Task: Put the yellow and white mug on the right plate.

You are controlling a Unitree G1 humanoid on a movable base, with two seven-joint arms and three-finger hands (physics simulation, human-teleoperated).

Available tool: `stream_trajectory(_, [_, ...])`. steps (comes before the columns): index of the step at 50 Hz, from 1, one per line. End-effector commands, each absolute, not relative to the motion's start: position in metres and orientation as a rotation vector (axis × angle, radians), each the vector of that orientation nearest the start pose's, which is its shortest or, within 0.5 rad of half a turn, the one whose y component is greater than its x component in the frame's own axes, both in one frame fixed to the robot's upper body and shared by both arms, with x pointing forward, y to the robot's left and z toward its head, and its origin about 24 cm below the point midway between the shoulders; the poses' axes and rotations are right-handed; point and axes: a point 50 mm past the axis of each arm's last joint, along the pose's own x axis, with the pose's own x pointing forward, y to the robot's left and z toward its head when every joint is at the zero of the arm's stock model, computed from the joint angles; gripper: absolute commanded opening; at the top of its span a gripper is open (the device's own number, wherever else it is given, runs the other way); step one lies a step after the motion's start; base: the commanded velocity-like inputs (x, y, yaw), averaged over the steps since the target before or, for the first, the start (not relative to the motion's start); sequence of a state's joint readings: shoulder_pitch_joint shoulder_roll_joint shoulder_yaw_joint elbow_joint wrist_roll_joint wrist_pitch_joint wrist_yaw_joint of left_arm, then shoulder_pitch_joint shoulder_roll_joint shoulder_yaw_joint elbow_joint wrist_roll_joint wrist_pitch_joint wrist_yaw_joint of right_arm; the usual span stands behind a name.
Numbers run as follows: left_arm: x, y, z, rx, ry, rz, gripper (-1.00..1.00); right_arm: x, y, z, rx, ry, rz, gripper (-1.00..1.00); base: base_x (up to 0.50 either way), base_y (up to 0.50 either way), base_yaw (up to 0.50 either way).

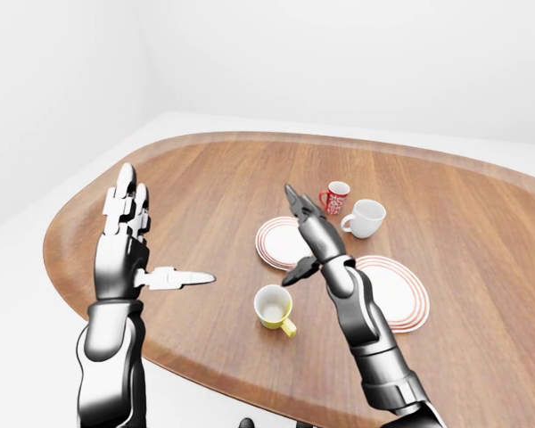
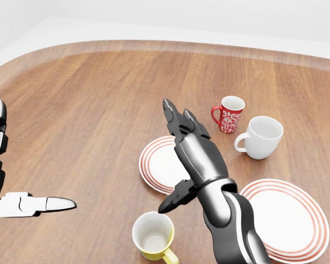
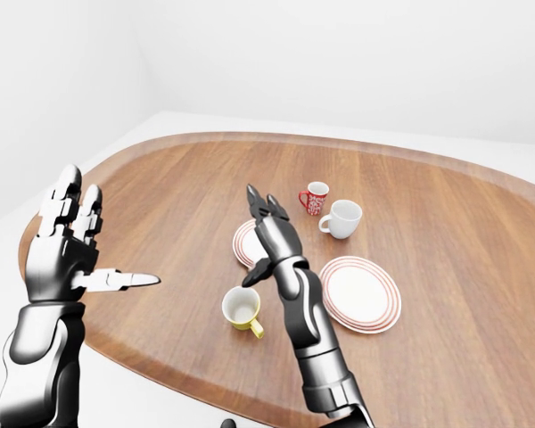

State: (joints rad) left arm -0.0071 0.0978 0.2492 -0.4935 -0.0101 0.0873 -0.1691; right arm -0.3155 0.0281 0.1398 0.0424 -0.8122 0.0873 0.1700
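I am at the reaching step: nothing is picked up yet. My right hand (image 2: pixel 190 159) is up over the table (image 2: pixel 88 110) with its fingers spread open and empty, and its thumb points down and left toward the yellow and white mug (image 2: pixel 153 236). In the head view that mug sits at about 6 o'clock, near the bottom edge, upright, with its handle sticking out toward 4 o'clock. It is near the left plate (image 2: pixel 157 165) but not touching it. The right plate (image 2: pixel 289 220), where the mug must go, lies at about 4 o'clock and has nothing on it. A red mug (image 2: pixel 229 114) and a white mug (image 2: pixel 262 137) stand together at about 2 to 3 o'clock; I should leave them alone. My left hand (image 1: pixel 129 241) is open too, held up far to the left, at 9 o'clock. I think I next need to lower the right hand beside the yellow mug and close my fingers around it.
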Motion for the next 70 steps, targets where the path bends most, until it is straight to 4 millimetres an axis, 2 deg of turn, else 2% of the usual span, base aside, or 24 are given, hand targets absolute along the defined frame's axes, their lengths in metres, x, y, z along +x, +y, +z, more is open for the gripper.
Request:
stream_trajectory(1, [0.237, 0.217, 0.145, 0.17, -0.365, 0.086, 1.0, 0.301, -0.076, 0.093, -0.838, -0.16, 0.264, 1.0, 0.0, 0.0, 0.0])
stream_trajectory(14, [0.237, 0.225, 0.149, 0.177, -0.376, 0.103, 1.0, 0.29, -0.068, 0.086, -0.844, -0.15, 0.294, 1.0, 0.0, 0.0, 0.0])
stream_trajectory(26, [0.235, 0.228, 0.153, 0.18, -0.392, 0.112, 1.0, 0.277, -0.066, 0.056, -0.86, -0.07, 0.306, 1.0, 0.0, 0.0, 0.0])
stream_trajectory(42, [0.234, 0.228, 0.157, 0.181, -0.41, 0.112, 1.0, 0.277, -0.06, 0.03, -0.892, -0.035, 0.306, 1.0, 0.0, 0.0, 0.0])
stream_trajectory(56, [0.233, 0.228, 0.158, 0.18, -0.416, 0.112, 1.0, 0.28, -0.054, 0.016, -0.908, -0.022, 0.303, 1.0, 0.0, 0.0, 0.0])
stream_trajectory(70, [0.232, 0.227, 0.159, 0.182, -0.422, 0.11, 1.0, 0.275, -0.048, 0.009, -0.921, -0.023, 0.321, 1.0, 0.0, 0.0, 0.0])
